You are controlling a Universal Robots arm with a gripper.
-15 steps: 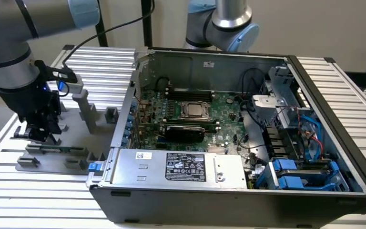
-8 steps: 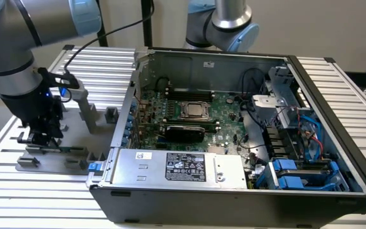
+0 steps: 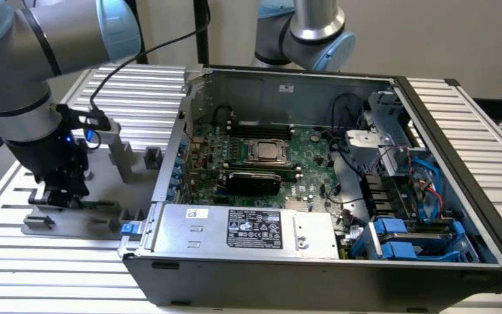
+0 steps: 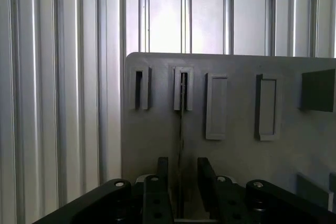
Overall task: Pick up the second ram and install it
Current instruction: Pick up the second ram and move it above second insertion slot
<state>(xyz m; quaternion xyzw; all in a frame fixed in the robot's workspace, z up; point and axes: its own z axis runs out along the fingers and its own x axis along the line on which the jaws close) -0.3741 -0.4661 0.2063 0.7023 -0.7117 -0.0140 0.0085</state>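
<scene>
The second ram [image 4: 181, 124] shows edge-on as a thin dark line. It stands in a slot of the grey holder plate [image 4: 157, 145] and runs down between my fingers. My gripper [image 4: 182, 167] straddles the stick, with a finger [image 4: 163, 174] on either side and a small gap left at each, so it stands open around it. In the exterior view the gripper [image 3: 55, 198] points down onto the holder plate [image 3: 68, 226], at the exterior view's left of the open computer case [image 3: 321, 261]. Inside the case lies the motherboard [image 3: 308, 154] with its CPU socket [image 3: 267, 152].
Further grey holder blocks [image 4: 216, 106] and slots stand on the plate beside the stick. A tall grey post [image 3: 120, 157] rises just behind the gripper. The slatted aluminium table [image 3: 24, 275] runs around the case. A second robot arm [image 3: 308, 33] stands behind the case.
</scene>
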